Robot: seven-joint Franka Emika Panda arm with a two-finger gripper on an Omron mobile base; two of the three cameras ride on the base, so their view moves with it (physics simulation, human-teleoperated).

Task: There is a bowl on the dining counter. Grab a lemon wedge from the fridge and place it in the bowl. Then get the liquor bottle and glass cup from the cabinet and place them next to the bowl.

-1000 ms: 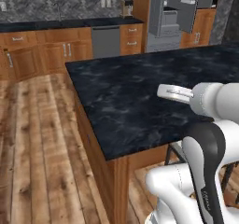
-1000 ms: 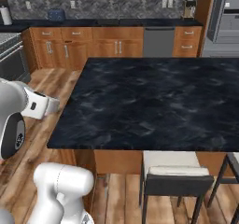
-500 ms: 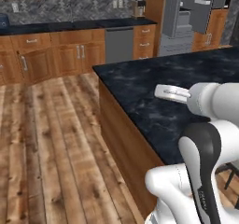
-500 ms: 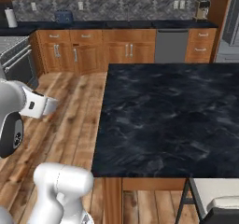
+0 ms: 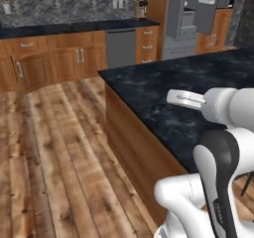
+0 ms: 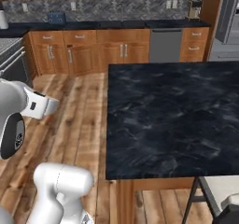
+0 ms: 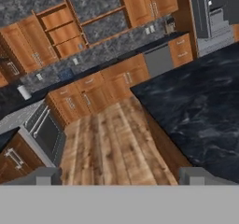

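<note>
Gripper (image 7: 119,174) open and empty beside the counter (image 5: 198,93); fridge (image 5: 198,14) ahead, its door ajar: the lemon fetch likely needs a closer approach

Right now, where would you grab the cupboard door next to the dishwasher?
By its handle, a thin upright bar at the inner edge of the door. Come straight from the front with jaws level, one each side, because the bar stands vertical, left of the dishwasher.
</note>
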